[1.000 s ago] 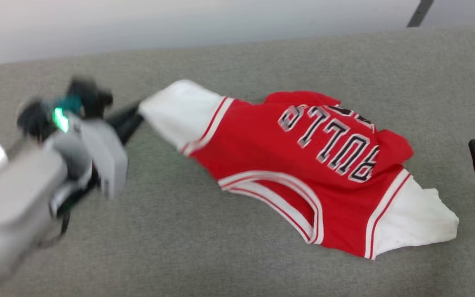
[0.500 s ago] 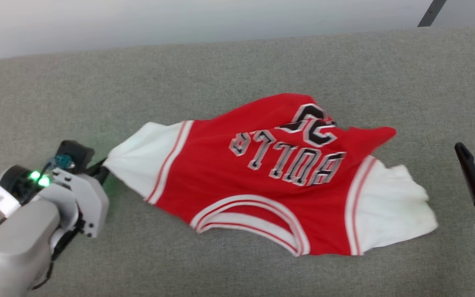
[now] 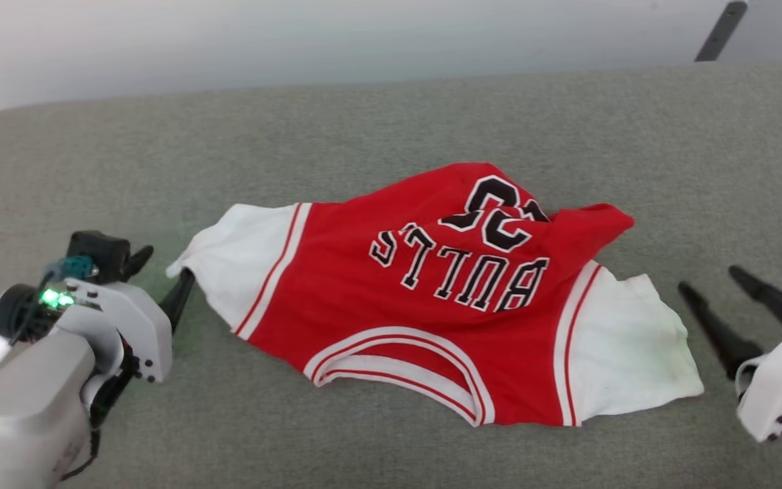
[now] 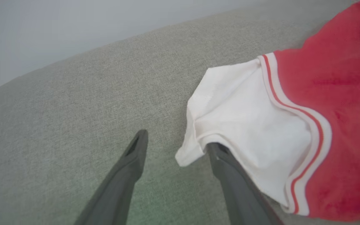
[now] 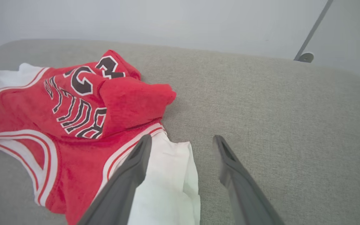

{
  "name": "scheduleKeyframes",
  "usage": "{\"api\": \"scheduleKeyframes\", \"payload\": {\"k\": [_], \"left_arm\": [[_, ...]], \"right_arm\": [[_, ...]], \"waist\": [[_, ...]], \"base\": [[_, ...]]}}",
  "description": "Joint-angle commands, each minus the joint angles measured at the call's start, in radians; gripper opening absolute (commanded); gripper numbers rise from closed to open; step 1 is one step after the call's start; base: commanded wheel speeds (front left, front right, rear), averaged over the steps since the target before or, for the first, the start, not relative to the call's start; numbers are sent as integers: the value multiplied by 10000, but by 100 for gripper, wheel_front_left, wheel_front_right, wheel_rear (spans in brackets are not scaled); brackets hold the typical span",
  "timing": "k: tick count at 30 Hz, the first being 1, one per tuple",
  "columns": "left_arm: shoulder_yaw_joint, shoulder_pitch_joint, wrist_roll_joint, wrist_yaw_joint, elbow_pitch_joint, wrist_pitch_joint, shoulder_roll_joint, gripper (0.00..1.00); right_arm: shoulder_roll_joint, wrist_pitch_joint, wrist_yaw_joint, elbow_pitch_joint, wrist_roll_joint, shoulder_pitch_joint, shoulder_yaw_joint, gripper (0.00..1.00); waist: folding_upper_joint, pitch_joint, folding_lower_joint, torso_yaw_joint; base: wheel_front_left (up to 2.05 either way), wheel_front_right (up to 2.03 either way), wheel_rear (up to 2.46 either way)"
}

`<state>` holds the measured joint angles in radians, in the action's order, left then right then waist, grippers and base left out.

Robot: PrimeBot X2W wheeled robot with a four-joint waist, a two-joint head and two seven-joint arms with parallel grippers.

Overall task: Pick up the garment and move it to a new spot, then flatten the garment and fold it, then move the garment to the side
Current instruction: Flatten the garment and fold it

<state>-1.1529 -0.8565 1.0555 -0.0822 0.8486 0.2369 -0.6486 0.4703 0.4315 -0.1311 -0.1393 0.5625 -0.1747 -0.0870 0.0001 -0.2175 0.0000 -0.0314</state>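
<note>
The garment (image 3: 432, 299), a red jersey with white sleeves and black lettering, lies rumpled on the grey surface, its far part folded over. My left gripper (image 3: 163, 270) stands open at the tip of the garment's left white sleeve (image 4: 245, 109). In the left wrist view the left gripper (image 4: 177, 140) has the sleeve's corner resting against one finger (image 4: 230, 175), and nothing is pinched. My right gripper (image 3: 711, 280) is open just right of the other white sleeve (image 3: 628, 346). In the right wrist view the right gripper (image 5: 182, 139) hovers over that sleeve's edge (image 5: 167, 181).
The grey fabric surface (image 3: 391, 115) stretches wide around the garment, with a curved far edge against a pale wall. A thin grey pole (image 3: 720, 30) leans at the far right, and the same pole (image 5: 311, 31) appears in the right wrist view.
My left gripper has opened and let go of the white sleeve, whose tip still hangs over one finger. The garment has settled lower and flatter. My right gripper has come closer to the right sleeve.
</note>
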Motion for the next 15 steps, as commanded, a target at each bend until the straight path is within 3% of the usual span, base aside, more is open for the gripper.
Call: {"api": "scheduleKeyframes", "payload": {"k": [1,4,7,11,15], "left_arm": [[276,257,152,189,-205,162,-36,100],[887,682,248,635,-924,269,-65,100],[2092,1326,-2,1235,-2281,280,-121,100],[3863,2795,-720,2156,-4335,269,-39,100],[5334,4364,-1686,2795,-6049,271,342,100]], "right_arm": [[332,77,6,-77,85,13,-382,100],[1019,324,6,-201,178,6,-1221,100],[1844,638,7,-368,313,-118,-2054,100],[2998,1100,7,-632,676,-372,-3260,100],[3957,1486,7,-830,1012,-789,-4576,100]], "waist": [[-1,109,0,195],[-1,179,0,440],[-1,192,0,699],[-1,149,0,1003],[-1,8,0,1284]], "base": [[0,0,0],[0,0,0],[0,0,0],[0,0,0],[0,0,0]]}}
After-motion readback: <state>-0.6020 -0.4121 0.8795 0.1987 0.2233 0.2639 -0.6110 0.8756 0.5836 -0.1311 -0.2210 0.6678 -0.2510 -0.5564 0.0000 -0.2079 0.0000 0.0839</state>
